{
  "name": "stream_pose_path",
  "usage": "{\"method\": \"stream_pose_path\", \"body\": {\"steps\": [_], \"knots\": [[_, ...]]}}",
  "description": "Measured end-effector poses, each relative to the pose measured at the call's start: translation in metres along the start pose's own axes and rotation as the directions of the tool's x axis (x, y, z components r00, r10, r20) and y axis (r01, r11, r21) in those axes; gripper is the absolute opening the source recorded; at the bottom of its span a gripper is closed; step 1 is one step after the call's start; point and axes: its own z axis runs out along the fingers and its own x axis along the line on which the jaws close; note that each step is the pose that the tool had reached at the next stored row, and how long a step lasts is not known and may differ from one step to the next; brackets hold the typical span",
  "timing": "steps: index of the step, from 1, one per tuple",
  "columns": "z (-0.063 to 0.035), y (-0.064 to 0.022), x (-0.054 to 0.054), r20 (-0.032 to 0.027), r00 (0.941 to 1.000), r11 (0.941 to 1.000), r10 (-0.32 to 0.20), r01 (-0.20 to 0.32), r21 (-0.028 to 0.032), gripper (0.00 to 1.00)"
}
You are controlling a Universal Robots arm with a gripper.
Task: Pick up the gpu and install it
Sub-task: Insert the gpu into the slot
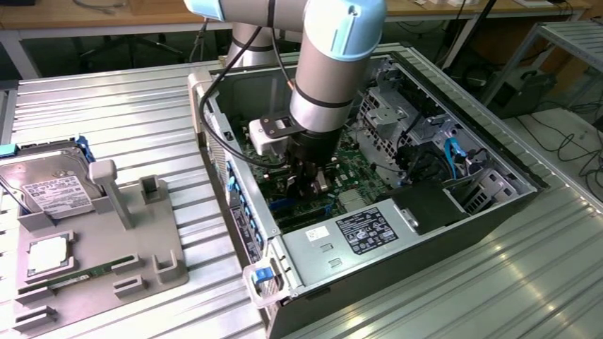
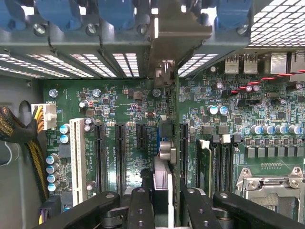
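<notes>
Wrist view: the gripper [image 2: 163,200] is clamped on the gpu [image 2: 167,124], held edge-on and upright over the motherboard [image 2: 119,102] — its bracket toward the rear slot openings, so its edge lines up with an expansion slot. Exterior view: the arm reaches down inside the open computer case [image 1: 490,212] — the card sits low between the fingers.

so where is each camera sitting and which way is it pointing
Exterior view: sits off the arm, high up, looking down on the open computer case, the parts tray with the hard drive, and the metal table; the arm reaches into the case.
Wrist view: rides on the wrist, looking past the tool at the motherboard; its fingers grip the gpu edge-on.
Shared: both show the motherboard, the tool and the case interior.
</notes>
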Motion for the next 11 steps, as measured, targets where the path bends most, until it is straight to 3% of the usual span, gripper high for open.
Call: {"method": "stream_pose_path", "body": {"steps": [11], "knots": [[0.0033, -0.0001, 0.0, 0.001, 1.0, 1.0, 0.0, 0.0, 0.0005, 0.28]]}}
